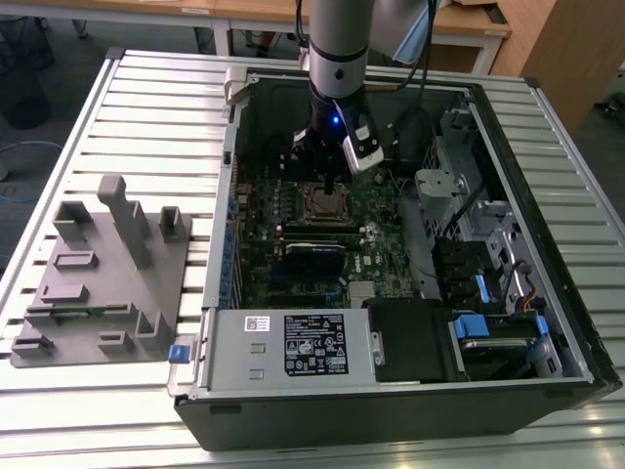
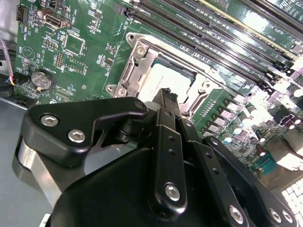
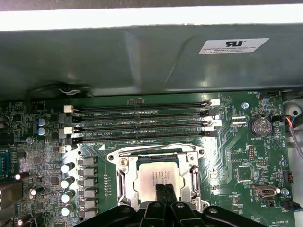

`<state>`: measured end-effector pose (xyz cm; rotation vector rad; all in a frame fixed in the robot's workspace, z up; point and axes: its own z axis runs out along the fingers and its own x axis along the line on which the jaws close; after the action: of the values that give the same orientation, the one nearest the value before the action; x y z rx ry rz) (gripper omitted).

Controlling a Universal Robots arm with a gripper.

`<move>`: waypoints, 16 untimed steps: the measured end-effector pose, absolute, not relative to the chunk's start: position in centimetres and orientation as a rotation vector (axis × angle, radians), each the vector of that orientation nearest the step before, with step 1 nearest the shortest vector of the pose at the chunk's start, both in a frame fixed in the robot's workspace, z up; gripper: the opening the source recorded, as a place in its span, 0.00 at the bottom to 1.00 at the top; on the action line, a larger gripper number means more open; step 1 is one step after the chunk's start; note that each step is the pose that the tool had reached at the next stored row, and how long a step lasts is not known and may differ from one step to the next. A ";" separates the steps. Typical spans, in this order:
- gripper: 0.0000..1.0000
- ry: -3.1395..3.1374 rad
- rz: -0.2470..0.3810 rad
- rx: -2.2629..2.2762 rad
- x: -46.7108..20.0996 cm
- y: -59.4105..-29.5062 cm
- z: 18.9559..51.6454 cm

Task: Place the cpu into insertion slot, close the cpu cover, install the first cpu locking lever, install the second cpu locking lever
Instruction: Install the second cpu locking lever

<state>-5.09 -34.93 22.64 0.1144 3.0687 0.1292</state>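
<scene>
We're over the insertion slot (image 3: 158, 177) now, mid-board inside the open computer case (image 1: 547, 322) in the exterior view. The cpu (image 3: 154, 176) sits flat in the slot in both wrist views, silvery top up (image 2: 165, 78). The cpu cover (image 3: 124, 176) looks closed down around it, its frame bordering the chip on all sides; we can't confirm it is fully seated. Lever state we can't tell from these shots.

Handling, as we judge it:
- cpu: light, rigid, thin, smooth lid, so slippery. Contacts underneath and socket pins are fragile. Hold by opposite edges only, keep level, no sideways drag.
- cpu cover: thin stamped metal, stiff but springy on its hinge. Push on the frame, not on the chip.
- Levers would be thin spring wire, stiff, liable to snap back. Catch them near the free end.

Gripper (image 3: 164, 188): fingers (image 2: 166, 97) are drawn together, tips side by side with barely any gap between them in both wrist views. Nothing is held between them. The tips hang right over the cpu's top near the cover's edge on the arm's side; whether they touch the metal or sit just above it we can't tell.

Memory slots (image 3: 142, 120) sit just beside the socket, apart from the fingers.
</scene>
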 end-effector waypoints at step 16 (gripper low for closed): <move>0.10 3.069 0.128 0.114 -5.1 -34.9 22.9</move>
<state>-5.09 -34.93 22.95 0.1144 3.0691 0.1283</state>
